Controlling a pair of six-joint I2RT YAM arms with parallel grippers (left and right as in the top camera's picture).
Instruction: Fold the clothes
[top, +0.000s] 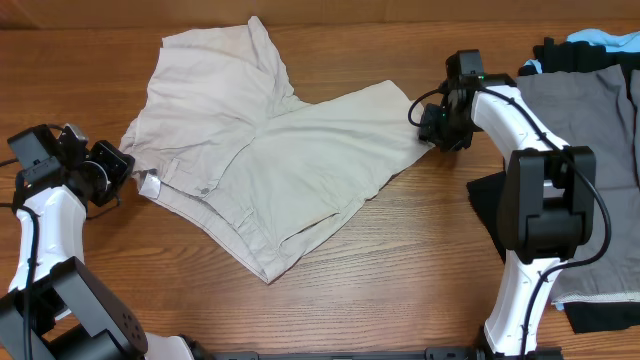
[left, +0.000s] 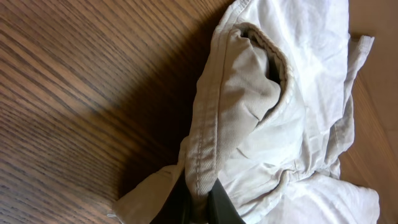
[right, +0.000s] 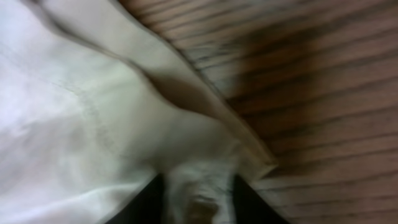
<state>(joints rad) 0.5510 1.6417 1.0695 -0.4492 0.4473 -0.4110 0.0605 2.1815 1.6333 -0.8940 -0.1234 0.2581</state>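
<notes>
one pair of beige shorts (top: 270, 150) is spread open on the tabletop (top: 400, 290), between its middle and its far edge. the waistband runs aslant toward the near edge, and the legs are splayed toward the far and right edges.

nearest, the free end of the waistband lies flat and is unheld. further in, by the left edge, the left hand (top: 126, 170) is pinched tight on the other waistband corner, just beside the white tag (top: 150, 185). in the wrist view the seamed band is caught between its fingers (left: 222, 208).

farther on, toward the right edge, the right hand (top: 422, 118) is set on the hem of the right-pointing leg. a bunched fold of that hem fills the gap between its fingers (right: 252, 202), but they are still closing and it is not yet gripped; the view is blurred. grey shorts (top: 590, 130) and a black garment (top: 485, 200) are kept apart along the right edge.

the step in hand is judged to be taking hold for a first fold, as nothing is folded yet. next, both points, once held, would need to be lifted together and carried across, so that one half is laid over the other with edges matched and the cloth kept taut.
</notes>
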